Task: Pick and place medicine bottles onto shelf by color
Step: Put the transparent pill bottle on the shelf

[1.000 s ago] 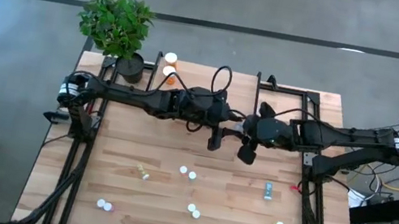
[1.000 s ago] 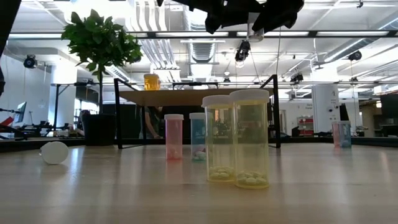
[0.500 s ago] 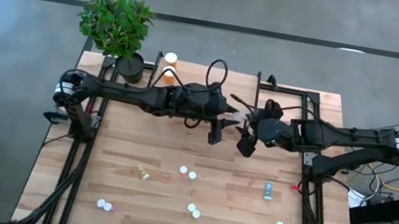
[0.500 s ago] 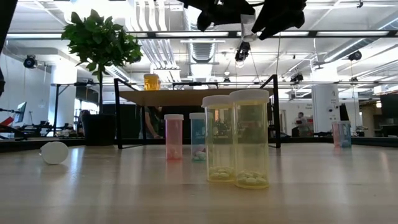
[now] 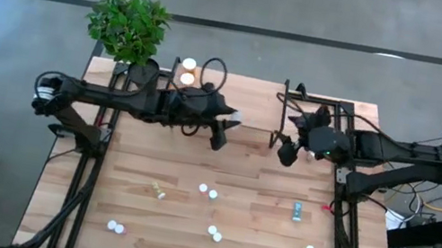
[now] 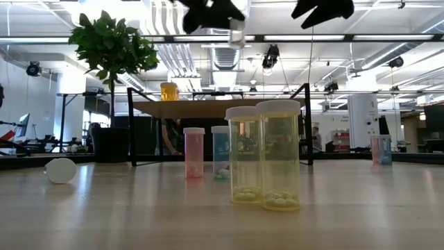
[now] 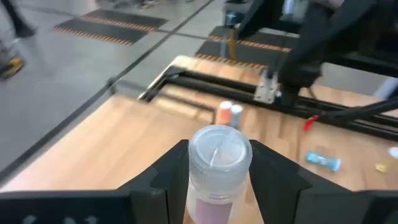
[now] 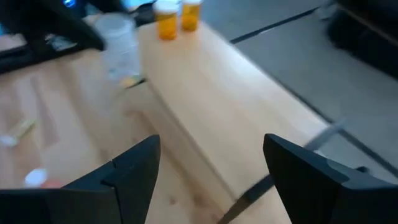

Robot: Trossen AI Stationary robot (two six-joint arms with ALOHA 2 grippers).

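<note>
My left gripper is shut on a small medicine bottle with a white cap and a pinkish body, held high over the table's middle, just near of the shelf. Two orange bottles stand on the shelf's left end. My right gripper hangs open and empty to the right of the left one, its fingers wide apart. Several more bottles stand or lie on the near half of the table. My left gripper pinches the bottle's body just below the cap, one finger on each side. The fingers come at it nearly level from the table's left, slanting a little down. The bottle is lifted clear of the table, and its cap faces up.
A potted plant stands at the shelf's far left corner. Two yellow bottles, a pink one and a blue-green one stand mid-table. A blue-green bottle lies at the right. Black frame rails run along both table sides.
The two grippers met over the table's middle around the bottle and have parted. My left gripper has drawn back toward the table's left and the shelf, carrying the bottle. My right gripper has pulled away toward the right without it and rolled a little.
</note>
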